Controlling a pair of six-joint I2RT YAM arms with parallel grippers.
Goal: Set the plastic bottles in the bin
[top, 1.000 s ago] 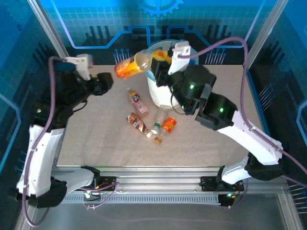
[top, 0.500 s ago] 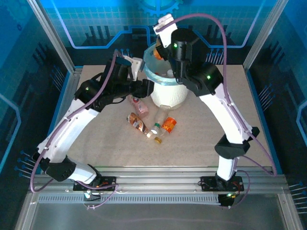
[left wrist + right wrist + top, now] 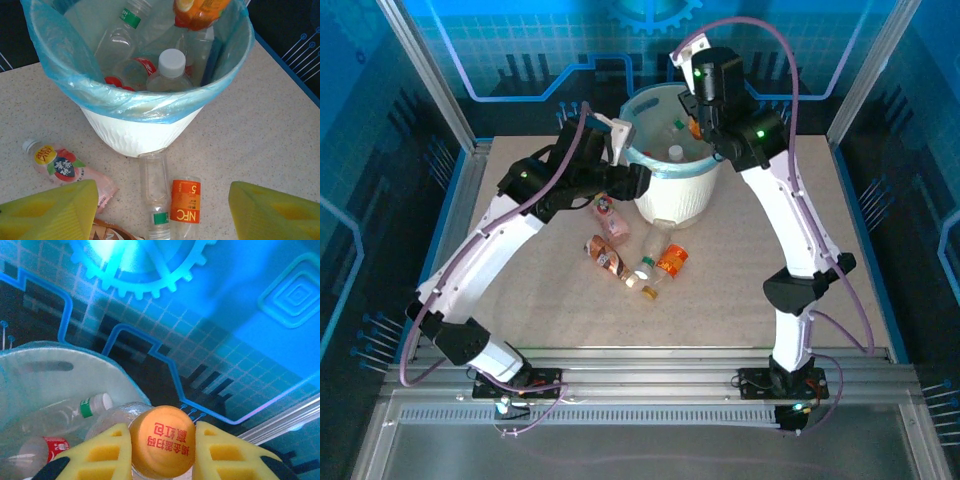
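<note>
Top external: speckled tabletop [image 3: 745, 295], blue walls [image 3: 520, 40]

White bin [image 3: 675, 208], light blue liner [image 3: 65, 70], orange bottle [image 3: 162, 447], speckled beige table [image 3: 750, 290]

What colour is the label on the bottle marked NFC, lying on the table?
Orange, with white lettering. The NFC bottle shows best in the left wrist view.

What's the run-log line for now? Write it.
right gripper: shut on orange bottle, over bin | left gripper: open, empty, above NFC bottle on table
</note>
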